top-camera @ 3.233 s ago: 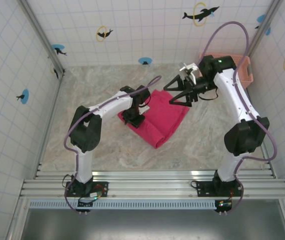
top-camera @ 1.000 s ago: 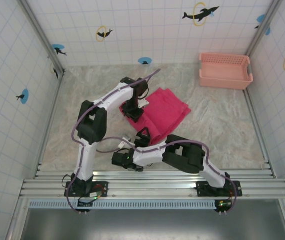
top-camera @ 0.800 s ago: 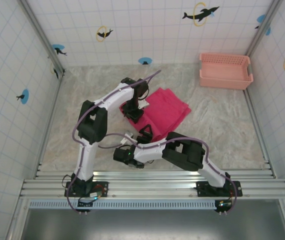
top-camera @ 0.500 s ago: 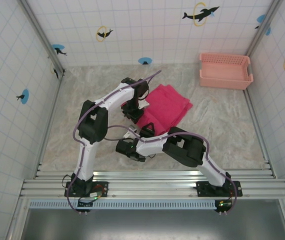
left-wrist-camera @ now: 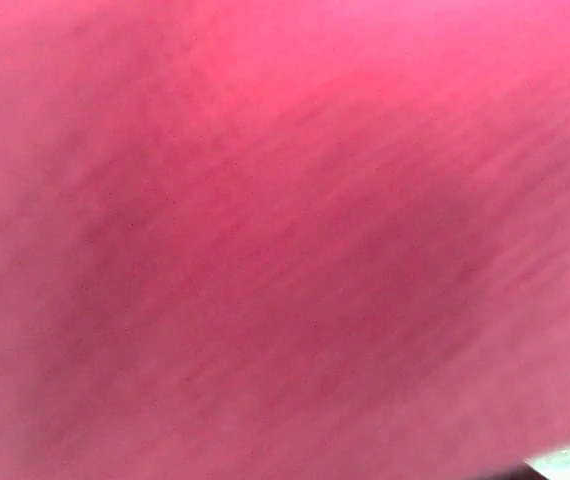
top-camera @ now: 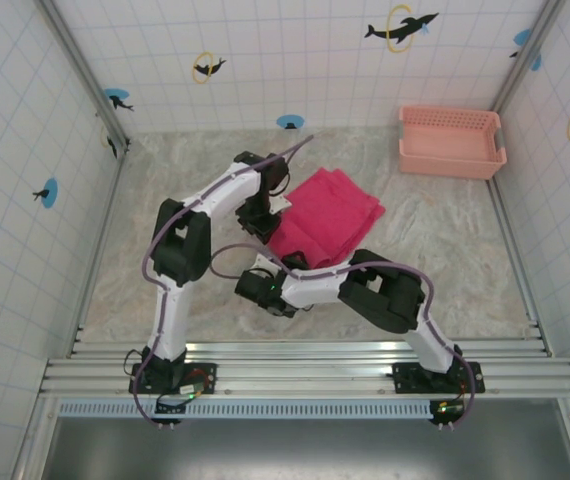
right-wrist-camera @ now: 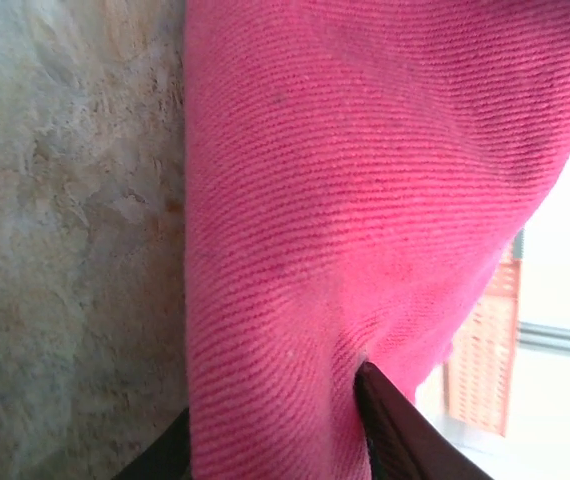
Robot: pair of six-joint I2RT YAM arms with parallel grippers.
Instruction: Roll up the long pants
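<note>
A: What sort of place is this?
B: A robot lab test cell, not a home. Left arm (top-camera: 215,195) and right arm (top-camera: 395,295) are bolted to aluminium rails (top-camera: 305,375) at 6 o'clock of the table (top-camera: 455,270).
A: Walls?
B: White tile-pattern panels (top-camera: 295,60) at 9, 12 and 3 o'clock, joined by bare metal corner posts (top-camera: 83,75). Dolphin stickers (top-camera: 401,27) in rings are scattered over them.
A: Anything domestic?
B: Only for looks. The tabletop has a marble pattern, and a pink slotted basket (top-camera: 452,140) sits at 1 o'clock. Purple cable (top-camera: 295,146) runs exposed along the arms. There is a metal grille strip (top-camera: 295,408) below the rails.
</note>
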